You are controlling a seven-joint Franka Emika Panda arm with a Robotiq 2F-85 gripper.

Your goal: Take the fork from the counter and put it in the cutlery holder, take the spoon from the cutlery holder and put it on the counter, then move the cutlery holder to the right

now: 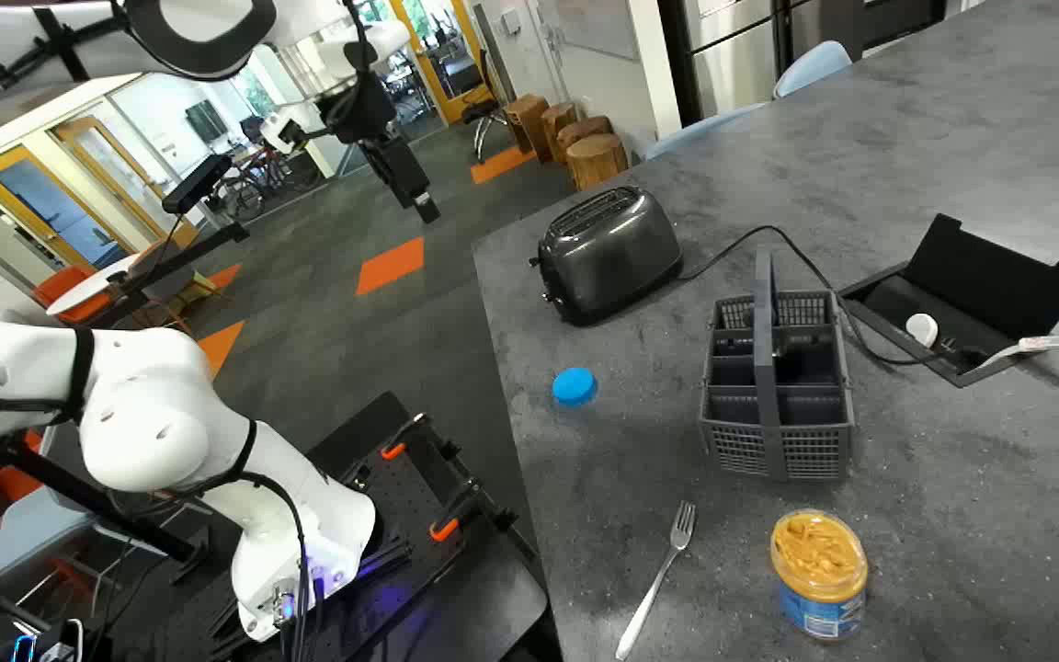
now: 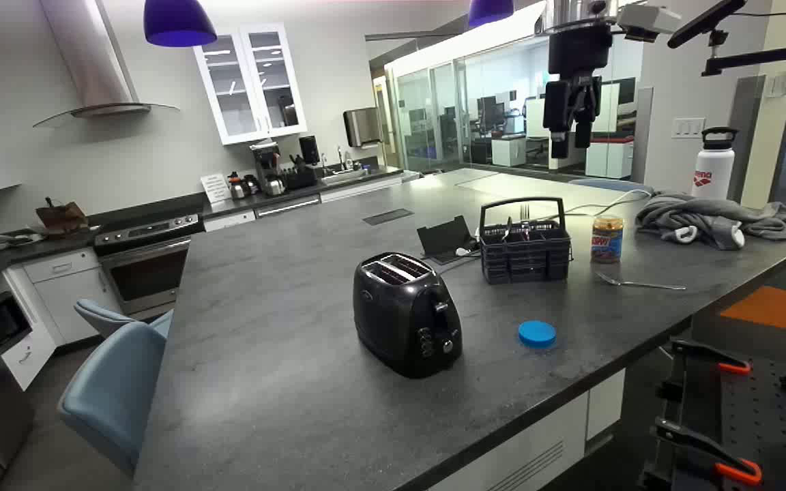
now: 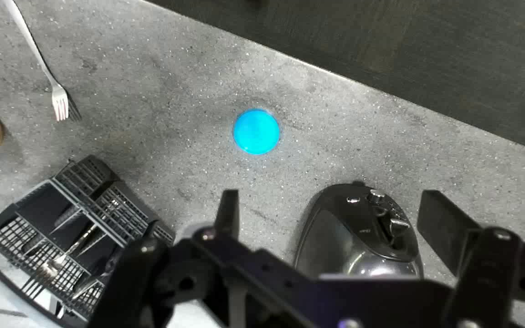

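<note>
The fork (image 1: 656, 587) lies flat on the dark grey counter (image 2: 284, 327), tines towards the holder; the wrist view shows the fork (image 3: 39, 59) at upper left. Upright on the counter stands the cutlery holder (image 1: 773, 450), a black basket with a raised handle, at lower left in the wrist view. Two silver utensil ends rise from the cutlery holder (image 2: 526, 262): one tined, and a rounded one that looks like the spoon (image 2: 507, 228). Their lower parts are hidden. High above the counter, my gripper (image 2: 571, 144) hangs open and holds nothing; the gripper (image 3: 329, 200) frames the toaster below.
A black toaster (image 1: 610, 257) and a blue lid (image 1: 575, 386) sit near the counter edge. Beside the holder are a peanut butter jar (image 1: 819, 579) and a hinged black case (image 1: 980, 294). A grey cloth (image 2: 707, 218) and white bottle (image 2: 714, 167) stand farther along.
</note>
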